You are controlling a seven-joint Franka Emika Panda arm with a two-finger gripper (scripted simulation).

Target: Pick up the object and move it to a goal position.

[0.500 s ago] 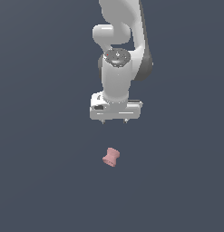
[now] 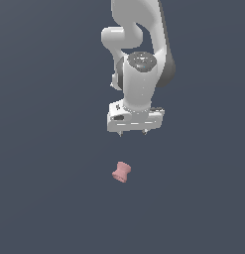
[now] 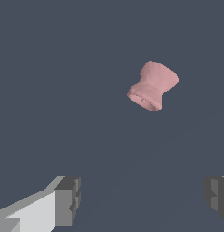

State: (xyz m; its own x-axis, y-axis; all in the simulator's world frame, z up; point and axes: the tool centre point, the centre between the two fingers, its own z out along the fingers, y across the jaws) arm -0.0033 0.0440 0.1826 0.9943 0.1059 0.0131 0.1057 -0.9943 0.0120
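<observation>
While the gripper hangs spread wide and empty above the floor, you are in the approach step: centre it over the pink object lying apart below, then descend.

A plain, dark slate-blue surface fills the whole background, flat and unmarked.

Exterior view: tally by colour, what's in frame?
Pink: 1, the spool-like object, lying on the dark floor
White: 1, the arm with its gripper, open, above the object and not touching it
Total: 2
</observation>
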